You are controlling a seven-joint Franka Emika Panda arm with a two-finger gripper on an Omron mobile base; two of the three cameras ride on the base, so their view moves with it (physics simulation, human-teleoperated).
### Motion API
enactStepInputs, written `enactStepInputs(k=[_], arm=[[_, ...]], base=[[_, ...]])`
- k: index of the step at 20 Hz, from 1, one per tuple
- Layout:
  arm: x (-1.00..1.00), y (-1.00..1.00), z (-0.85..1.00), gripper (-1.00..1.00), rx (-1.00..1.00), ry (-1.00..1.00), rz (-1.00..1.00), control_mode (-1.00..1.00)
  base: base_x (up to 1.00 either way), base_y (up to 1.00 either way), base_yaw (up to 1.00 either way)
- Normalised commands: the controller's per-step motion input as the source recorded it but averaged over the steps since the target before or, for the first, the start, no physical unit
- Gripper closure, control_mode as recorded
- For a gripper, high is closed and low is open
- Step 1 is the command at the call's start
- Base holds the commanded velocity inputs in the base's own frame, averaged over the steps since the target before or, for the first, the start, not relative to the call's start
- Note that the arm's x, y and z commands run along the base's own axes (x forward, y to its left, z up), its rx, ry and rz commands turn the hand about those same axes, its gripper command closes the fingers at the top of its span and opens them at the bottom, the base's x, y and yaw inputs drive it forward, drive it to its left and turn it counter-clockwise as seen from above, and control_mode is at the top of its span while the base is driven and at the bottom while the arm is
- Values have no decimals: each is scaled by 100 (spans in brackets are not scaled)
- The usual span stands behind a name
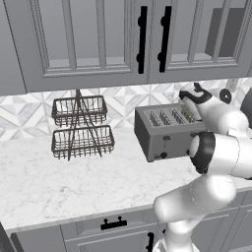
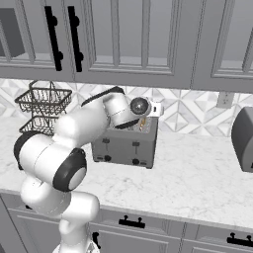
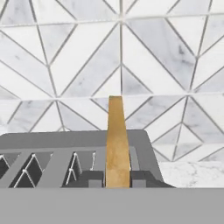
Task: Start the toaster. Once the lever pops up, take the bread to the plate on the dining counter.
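Observation:
The grey toaster [image 1: 165, 133] [image 2: 123, 146] [image 3: 43, 148] stands on the wall counter against the tiled backsplash. The tan bread [image 3: 117, 144] stands upright, seen edge-on, and rises out of the toaster's rightmost slot. My gripper [image 3: 117, 180] is shut on its lower part, one dark finger on each face. From the right base view a sliver of the bread [image 2: 142, 124] shows under the hand above the toaster's top. In the left base view the hand [image 1: 197, 98] hovers over the toaster's right end. The plate and the dining counter are out of view.
A two-tier wire basket rack [image 1: 81, 128] [image 2: 44, 106] stands left of the toaster. A second grey appliance [image 2: 244, 138] sits at the far right below a wall outlet [image 2: 225, 99]. Grey upper cabinets [image 1: 98, 39] hang close above. Marble counter [image 1: 74, 182] stretches in front.

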Motion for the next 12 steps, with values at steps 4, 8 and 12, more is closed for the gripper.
enactStepInputs(k=[4,8,12], arm=[[-36,1,25,100,0,-6,0,-100],[-61,2,44,100,4,-2,0,-100],[-91,12,82,100,9,2,0,-100]], base=[[0,0,0],[0,0,0],[0,0,0]])
